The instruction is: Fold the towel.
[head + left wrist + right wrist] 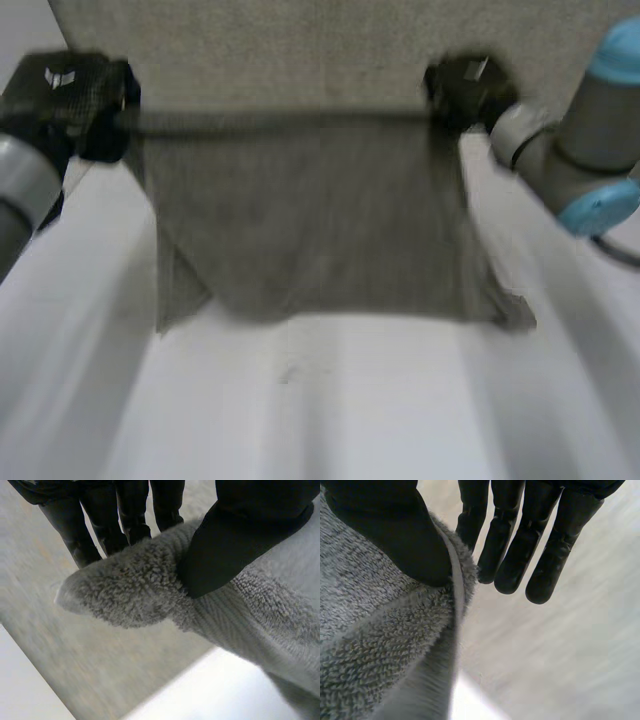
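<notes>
As towel [300,230] spans both | left robot hand [240,535] pinches corner | right robot hand [385,530] pinches corner

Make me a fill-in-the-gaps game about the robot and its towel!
The towel is held up by ___ hands. The left hand and the right hand each pinch a ___ of it. The table is coloured ___.
Missing words: two; corner; white.

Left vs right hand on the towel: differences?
On the left hand the thumb sits back from the edge, a towel corner poking past it; on the right hand it sits at the hem. Left hand holds its left corner, right hand its right. Both pinch thumb against fingers.
</notes>
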You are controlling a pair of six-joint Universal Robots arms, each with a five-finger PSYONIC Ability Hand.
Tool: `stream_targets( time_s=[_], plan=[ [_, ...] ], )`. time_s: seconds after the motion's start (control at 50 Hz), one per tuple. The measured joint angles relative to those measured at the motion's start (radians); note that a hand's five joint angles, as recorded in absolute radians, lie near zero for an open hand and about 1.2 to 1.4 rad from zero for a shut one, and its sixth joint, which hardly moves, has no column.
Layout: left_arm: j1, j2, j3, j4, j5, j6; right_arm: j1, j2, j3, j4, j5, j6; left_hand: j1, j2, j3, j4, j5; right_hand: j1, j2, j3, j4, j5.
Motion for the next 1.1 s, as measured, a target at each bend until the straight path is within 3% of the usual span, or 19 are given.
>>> stream_targets(
  time_s=[0.08,0.16,0.28,0.38,0.56,0.72,0.84,0.98,1.1],
  plan=[
    [0.006,-0.117,0.170,0.060,-0.004,0.016,-0.003,-0.118,0.068,-0.189,0.075,-0.022,0.000,0.000,0.000,0.000,0.000,0.000,0.000,0.000,0.000,0.000],
    [0.019,-0.224,0.342,0.173,-0.007,0.021,-0.002,-0.283,0.266,-0.462,0.132,-0.035,0.000,0.001,0.000,0.000,0.000,0.000,0.000,0.000,0.000,0.000],
    [0.023,-0.260,0.349,0.324,-0.011,0.020,0.004,-0.352,0.453,-0.545,0.109,-0.041,0.000,0.001,0.000,0.000,0.001,0.000,0.000,0.000,0.001,0.000],
    [0.018,-0.259,0.212,0.386,-0.010,0.023,0.009,-0.368,0.624,-0.484,0.076,-0.086,0.000,0.001,0.000,0.000,0.006,0.000,0.000,0.000,0.004,0.004],
    [0.020,-0.261,-0.050,0.347,-0.005,0.028,0.009,-0.306,0.779,-0.263,0.059,-0.190,0.000,0.002,0.000,0.000,0.006,0.000,-0.001,0.004,0.001,0.006],
    [0.030,-0.283,-0.252,0.303,-0.004,0.064,0.001,-0.156,0.818,-0.072,0.048,-0.211,0.000,0.002,0.000,0.000,0.006,-0.212,-0.294,-0.306,-0.312,-0.237],
    [0.054,-0.269,-0.282,0.301,-0.009,0.088,-0.035,-0.151,0.819,-0.055,0.050,-0.111,0.006,0.002,0.000,0.000,0.006,-0.383,-0.495,-0.512,-0.525,-0.464],
    [0.089,-0.213,-0.282,0.300,-0.011,0.080,-0.106,-0.190,0.826,-0.063,0.050,0.091,0.006,0.002,0.000,0.001,0.006,-0.383,-0.495,-0.513,-0.528,-0.482],
    [0.097,-0.184,-0.285,0.300,-0.011,0.074,-0.137,-0.195,0.832,-0.066,0.048,0.178,0.006,0.002,0.001,0.001,0.006,-0.383,-0.495,-0.513,-0.528,-0.483]
  ],
)
